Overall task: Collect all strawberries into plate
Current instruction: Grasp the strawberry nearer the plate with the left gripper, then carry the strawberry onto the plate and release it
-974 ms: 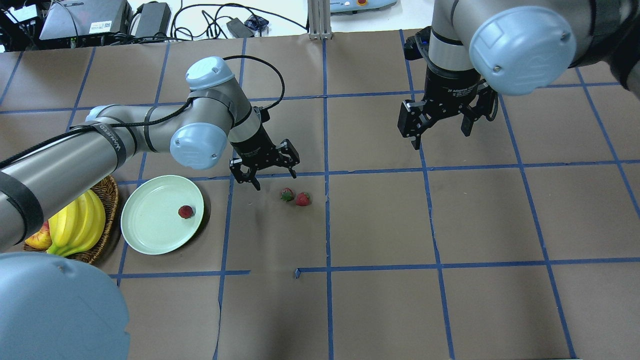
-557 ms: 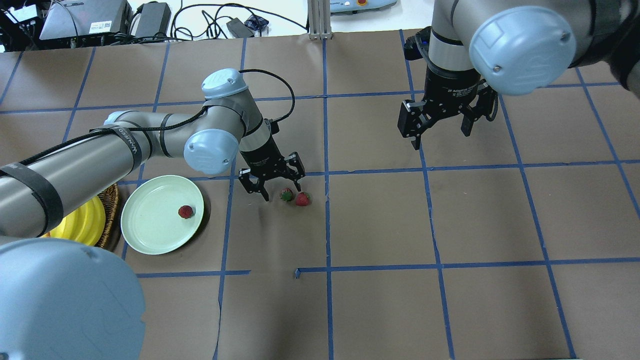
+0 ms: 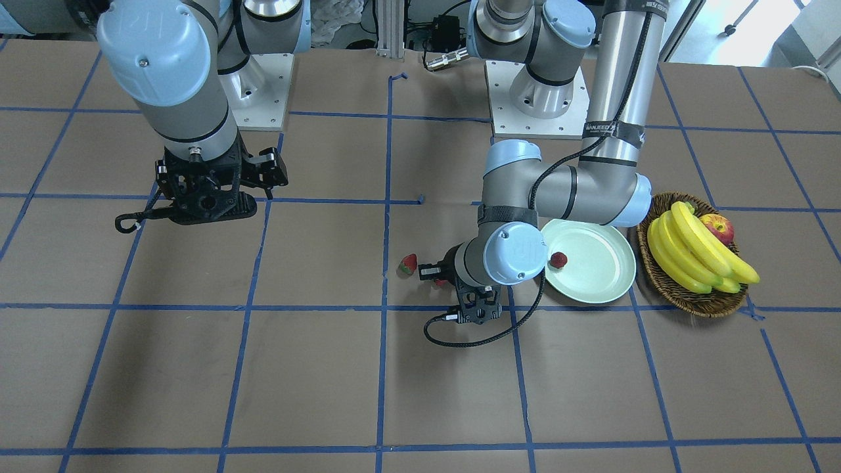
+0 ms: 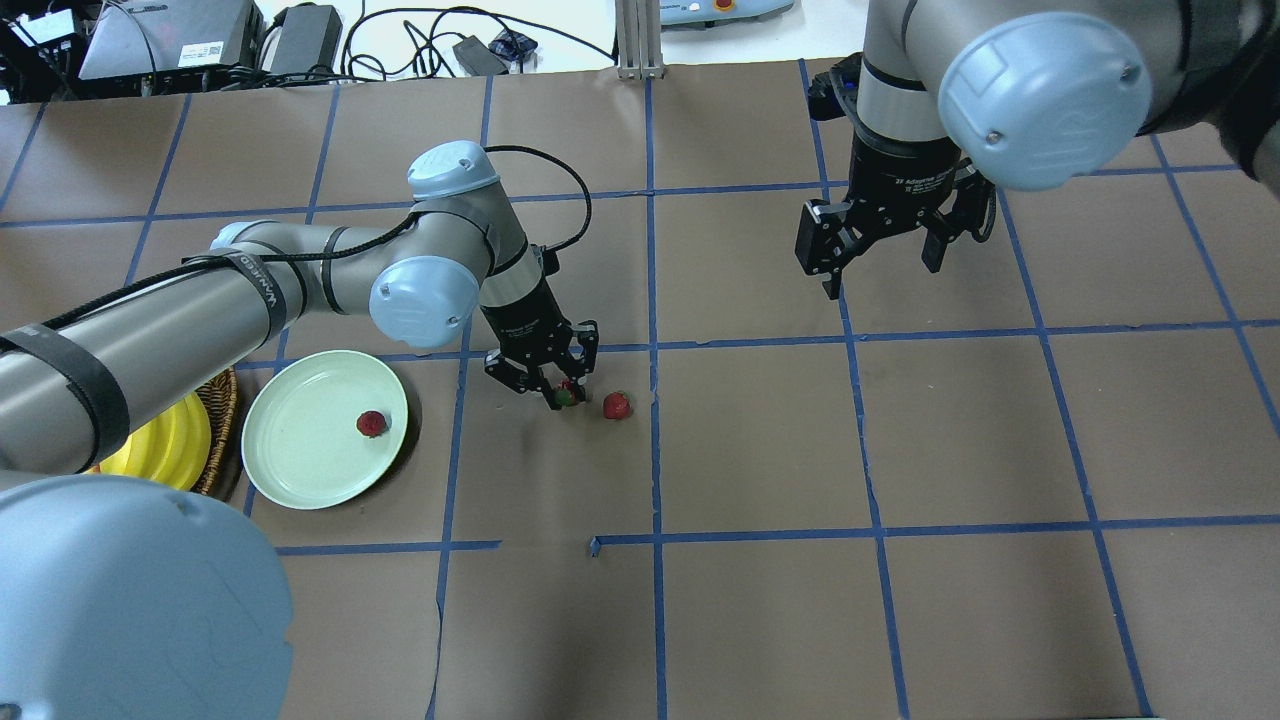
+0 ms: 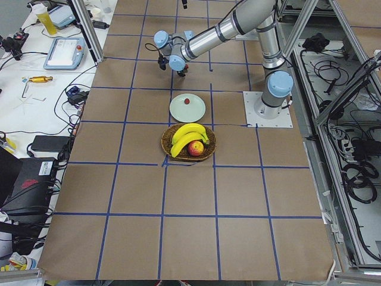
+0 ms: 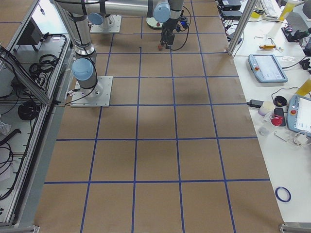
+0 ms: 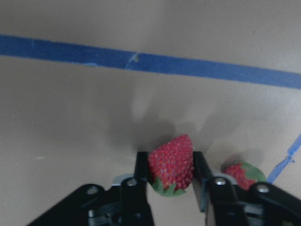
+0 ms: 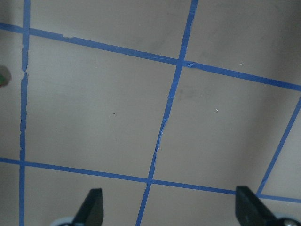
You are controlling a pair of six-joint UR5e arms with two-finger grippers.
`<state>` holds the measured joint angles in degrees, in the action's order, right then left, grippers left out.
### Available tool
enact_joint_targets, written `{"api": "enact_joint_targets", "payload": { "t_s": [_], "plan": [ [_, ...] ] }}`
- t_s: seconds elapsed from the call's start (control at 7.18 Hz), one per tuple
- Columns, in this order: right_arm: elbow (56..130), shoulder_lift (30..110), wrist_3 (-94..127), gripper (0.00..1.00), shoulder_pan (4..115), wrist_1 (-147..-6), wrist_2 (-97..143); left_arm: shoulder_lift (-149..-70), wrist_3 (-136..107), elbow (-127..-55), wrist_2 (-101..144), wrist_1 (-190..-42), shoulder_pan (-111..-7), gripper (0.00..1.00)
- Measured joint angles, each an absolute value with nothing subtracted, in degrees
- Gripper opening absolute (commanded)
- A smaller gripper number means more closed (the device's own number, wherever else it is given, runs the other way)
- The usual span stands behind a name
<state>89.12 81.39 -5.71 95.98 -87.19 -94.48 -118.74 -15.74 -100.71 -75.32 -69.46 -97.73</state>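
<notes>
My left gripper [image 4: 566, 388] is down at the table and shut on a strawberry [image 7: 170, 162], whose sides touch both fingers in the left wrist view. A second strawberry [image 4: 617, 405] lies on the paper just to its right, also visible in the left wrist view [image 7: 242, 173] and the front view [image 3: 409, 264]. A third strawberry [image 4: 371, 423] lies on the mint-green plate [image 4: 300, 450], which is left of the gripper. My right gripper [image 4: 882, 262] is open and empty, hovering far to the right above the table; its fingertips [image 8: 94, 207] show spread wide.
A wicker basket [image 3: 657, 289] with bananas [image 3: 690, 253] and an apple [image 3: 718, 228] stands beside the plate, on the side away from the gripper. The left arm's black cable [image 3: 473, 338] loops over the table near the wrist. Blue tape lines grid the brown paper.
My left gripper has moved right and down onto the nearer strawberry and closed on it. The other strawberry has shifted slightly to the right. The right arm has not moved.
</notes>
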Motion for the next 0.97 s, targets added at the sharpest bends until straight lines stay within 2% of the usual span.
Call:
{"api": "enact_joint_targets", "payload": {
  "t_s": [0.42, 0.97],
  "plan": [
    [89.12, 81.39, -5.72, 1.00, 95.98, -87.21, -94.48, -117.24, -14.98, -100.00, -76.52, -70.94, -97.32, 0.00],
    [89.12, 81.39, -5.71, 1.00, 95.98, -87.45, -94.42, -111.78, 2.17, -96.31, -94.76, -86.66, -87.77, 0.00]
  ]
}}
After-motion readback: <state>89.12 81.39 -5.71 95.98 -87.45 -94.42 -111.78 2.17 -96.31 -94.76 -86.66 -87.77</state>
